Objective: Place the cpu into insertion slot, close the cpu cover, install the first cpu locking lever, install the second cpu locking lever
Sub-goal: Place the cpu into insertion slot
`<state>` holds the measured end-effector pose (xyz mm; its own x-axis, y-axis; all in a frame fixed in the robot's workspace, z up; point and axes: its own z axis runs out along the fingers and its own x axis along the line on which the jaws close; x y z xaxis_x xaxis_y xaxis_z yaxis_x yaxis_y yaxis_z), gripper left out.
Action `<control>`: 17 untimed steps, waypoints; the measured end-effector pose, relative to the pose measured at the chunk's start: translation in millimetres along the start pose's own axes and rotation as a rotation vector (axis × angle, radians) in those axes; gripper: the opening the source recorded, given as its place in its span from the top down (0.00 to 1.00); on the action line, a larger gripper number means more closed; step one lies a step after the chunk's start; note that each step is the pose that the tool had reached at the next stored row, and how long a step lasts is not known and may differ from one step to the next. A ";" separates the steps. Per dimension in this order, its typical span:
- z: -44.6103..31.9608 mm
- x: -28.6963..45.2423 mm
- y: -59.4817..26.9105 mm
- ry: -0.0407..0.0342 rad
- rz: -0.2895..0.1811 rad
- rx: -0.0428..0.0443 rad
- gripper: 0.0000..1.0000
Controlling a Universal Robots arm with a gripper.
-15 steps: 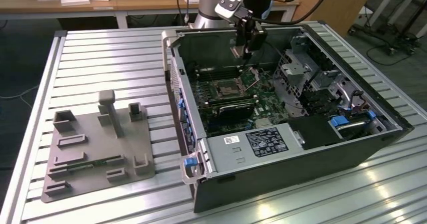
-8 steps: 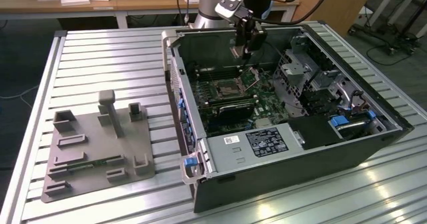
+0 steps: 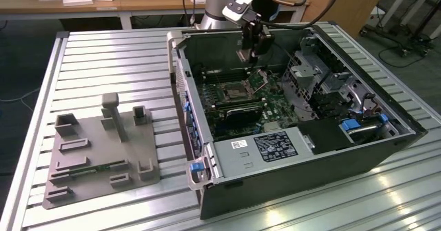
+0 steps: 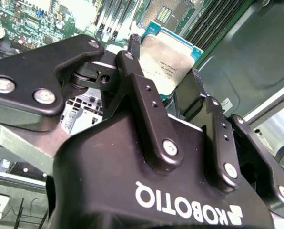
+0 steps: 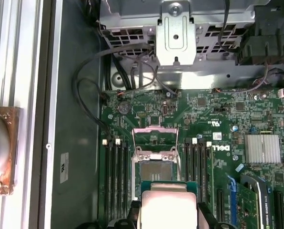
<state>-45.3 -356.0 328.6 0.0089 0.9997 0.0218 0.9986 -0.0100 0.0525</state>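
My gripper [image 3: 251, 55] hangs inside the open computer case, above the motherboard. It is shut on the cpu [image 4: 167, 62], a small square chip with a silvery top, held by two opposite edges between the black fingers [image 4: 135, 71]. In the first wrist view the cpu [image 5: 168, 202] sits just short of the insertion slot [image 5: 156, 169], a dark square socket on the green board. The cpu cover [image 5: 155, 137], a silver frame, is swung open on the slot's far side. In the exterior view the insertion slot [image 3: 236, 92] lies below the gripper.
Black memory slots [image 5: 116, 176] flank the socket on both sides. A metal drive cage [image 5: 175, 33] and loose cables [image 5: 87, 95] stand beyond it. The case wall [image 3: 180, 81] rises at the first wrist view's left. A grey fixture plate [image 3: 103, 153] lies on the slatted table.
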 end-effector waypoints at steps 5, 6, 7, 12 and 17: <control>2.5 0.0 0.0 0.0012 -0.004 0.0009 0.46; 2.7 0.0 0.0 0.0012 -0.004 0.0010 0.46; 2.9 -0.1 0.0 0.0011 -0.004 0.0010 0.46; 4.1 -0.1 -0.1 0.0011 -0.004 0.0010 0.46; 5.5 -0.1 -0.2 0.0011 -0.004 0.0010 0.46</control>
<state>-45.1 -356.0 323.1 0.0048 0.9997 0.0227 0.9986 -0.0059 0.0516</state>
